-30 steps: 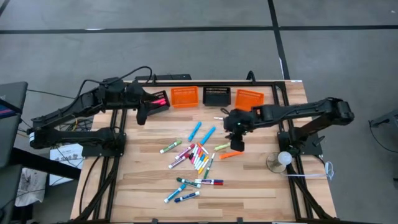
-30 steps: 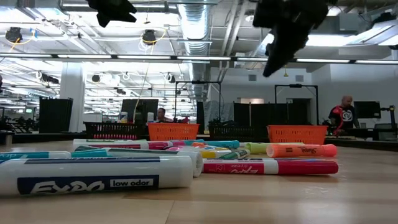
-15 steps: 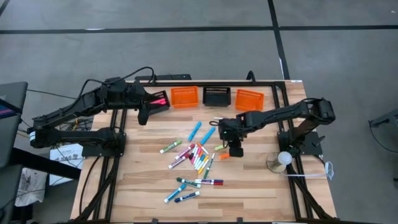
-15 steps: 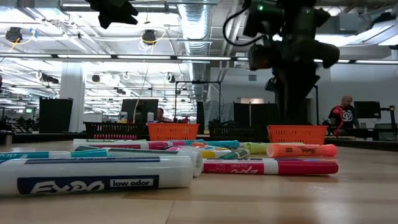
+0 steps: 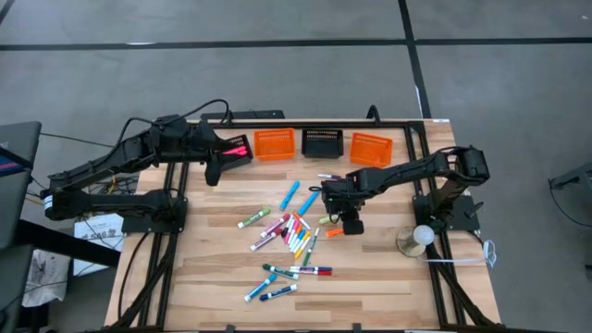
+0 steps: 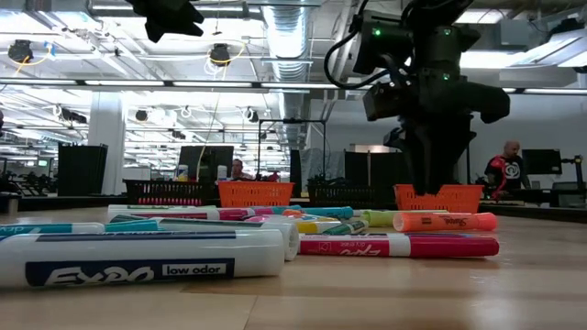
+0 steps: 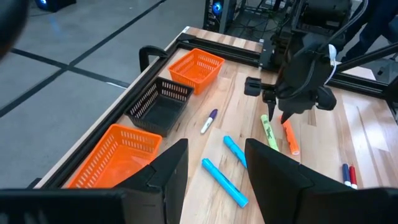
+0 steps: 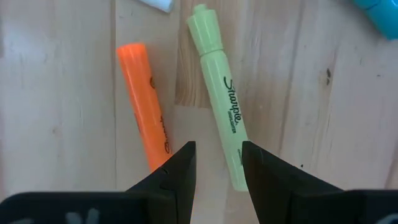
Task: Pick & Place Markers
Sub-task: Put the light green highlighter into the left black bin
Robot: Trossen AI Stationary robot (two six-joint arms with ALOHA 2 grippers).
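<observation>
Many coloured markers (image 5: 291, 231) lie flat in a loose heap at the middle of the wooden table. At the heap's right side an orange marker (image 8: 142, 106) and a light green marker (image 8: 221, 106) lie side by side. My right gripper (image 8: 217, 149) hangs open just above their near ends, pointing down, its gap over the light green one; the low view shows its fingers (image 6: 431, 183) short of the table. My left gripper (image 7: 214, 149) waits open and raised at the far left (image 5: 213, 171).
Along the far edge stand an orange basket (image 5: 274, 143), a black basket (image 5: 323, 141) and another orange basket (image 5: 371, 146); farther left a black basket holds pink markers (image 5: 238, 148). A small white round thing (image 5: 421, 236) stands by the right edge.
My right gripper has come down toward the orange and green markers and has tipped from a slant to pointing nearly straight down. Its fingers kept the same gap. The markers have not moved.
</observation>
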